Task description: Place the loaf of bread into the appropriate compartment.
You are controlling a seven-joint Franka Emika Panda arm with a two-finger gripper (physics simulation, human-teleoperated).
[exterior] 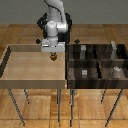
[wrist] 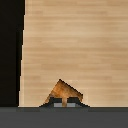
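Note:
The loaf of bread (exterior: 54, 58) is a tiny golden-brown lump lying beneath my gripper (exterior: 53, 55), which is nearly shut above it. The loaf lies on the far right part of the pale-wood tray (exterior: 20, 70). In the wrist view the loaf of bread (wrist: 62, 92) pokes out from beneath the dark fingertips (wrist: 51, 104), with the tray floor (wrist: 75, 45) behind it. The dark striped-wood bin (exterior: 70, 70) stands to the exterior view's right of the tray. Its near-left cell, the compartment (exterior: 79, 76), holds a small grey cube (exterior: 84, 72).
The bin's other cells hold small grey and white blocks (exterior: 82, 50), (exterior: 114, 48), (exterior: 116, 69). The tray's raised rim (exterior: 65, 65) lies between my gripper and the bin. Tray and bin stand on thin metal legs (exterior: 60, 107) above a wooden floor.

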